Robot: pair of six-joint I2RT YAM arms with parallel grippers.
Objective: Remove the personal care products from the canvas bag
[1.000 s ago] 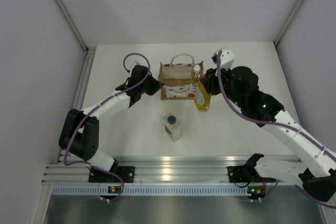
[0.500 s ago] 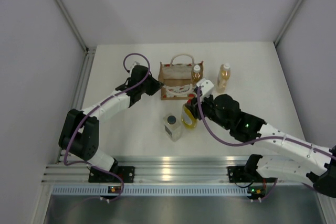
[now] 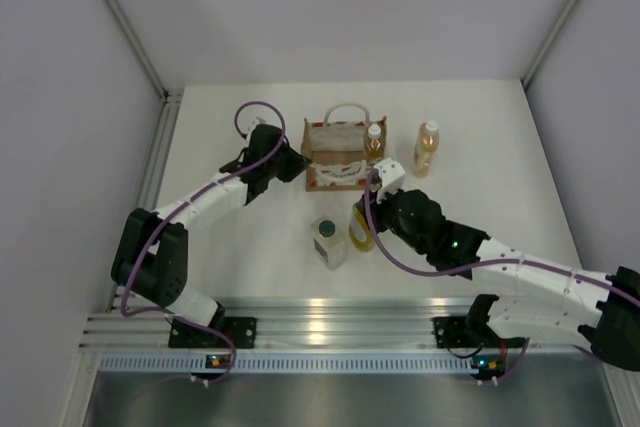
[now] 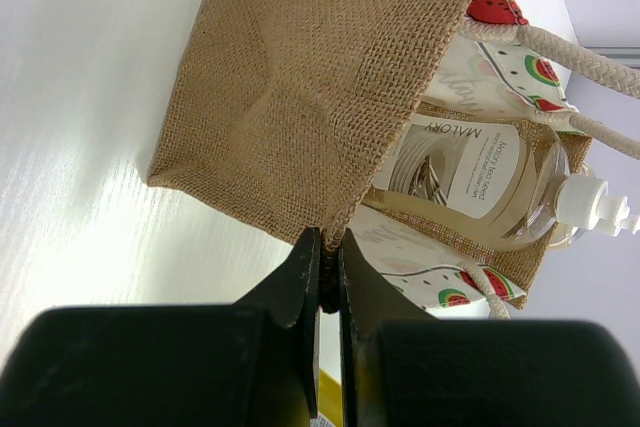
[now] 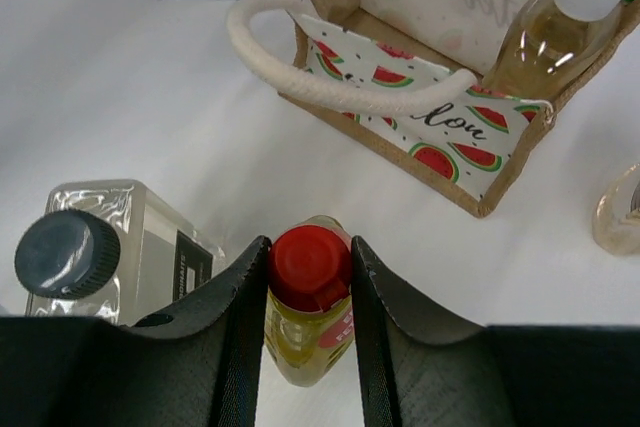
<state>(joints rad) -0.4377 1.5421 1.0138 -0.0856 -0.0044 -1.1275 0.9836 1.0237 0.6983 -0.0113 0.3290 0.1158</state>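
place: robot lab cell | evidence: white table, plain enclosure walls, aluminium rail

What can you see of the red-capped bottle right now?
The red-capped bottle is small, clear plastic by the look, filled with yellow liquid, with a red label patch. It is upright, its cap clamped between the fingers of the right gripper, outside the bag, beside the grey-capped bottle. Whether its base touches the table is unclear.

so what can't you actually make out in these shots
red-capped bottle: base not clearly visible, right wrist view; standing or lifted unclear
pump bottle: lower half behind the bag wall, same view
amber bottle: cut off by that view's right edge
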